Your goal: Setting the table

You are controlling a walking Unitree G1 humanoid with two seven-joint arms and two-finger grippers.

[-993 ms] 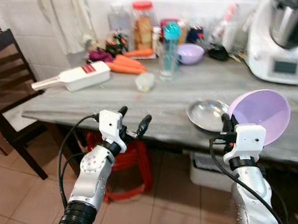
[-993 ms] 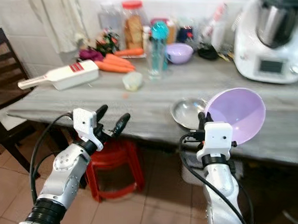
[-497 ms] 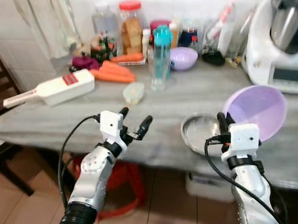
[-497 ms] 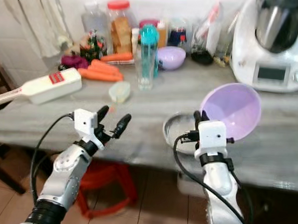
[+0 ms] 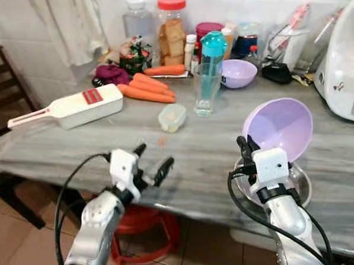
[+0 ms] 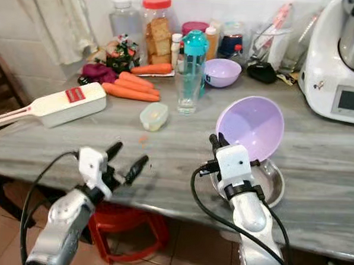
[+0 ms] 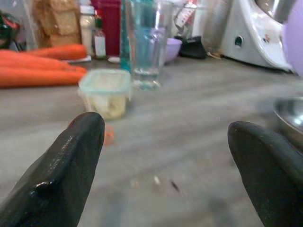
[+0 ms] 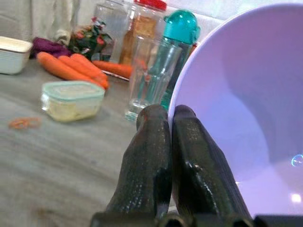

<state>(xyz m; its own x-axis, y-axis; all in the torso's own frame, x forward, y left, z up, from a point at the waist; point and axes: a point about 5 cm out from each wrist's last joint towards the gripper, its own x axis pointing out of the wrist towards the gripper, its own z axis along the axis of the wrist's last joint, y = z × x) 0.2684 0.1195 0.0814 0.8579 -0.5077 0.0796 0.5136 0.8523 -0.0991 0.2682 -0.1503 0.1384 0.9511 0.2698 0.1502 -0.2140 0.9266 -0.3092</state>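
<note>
A purple bowl (image 5: pixel 278 127) is gripped at its rim by the right pincer (image 5: pixel 245 148) above a steel bowl (image 5: pixel 298 185), while the left pincer (image 5: pixel 152 161) is held open, empty, at the surface's (image 5: pixel 224 141) near edge.

Left tool (image 5: pixel 151 160) raised, fingers spread wide — right tool (image 5: pixel 245 148) raised, fingers pinched together.

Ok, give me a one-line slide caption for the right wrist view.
Right gripper pinching the rim of a tilted purple bowl, with glass and carrots beyond.
</note>
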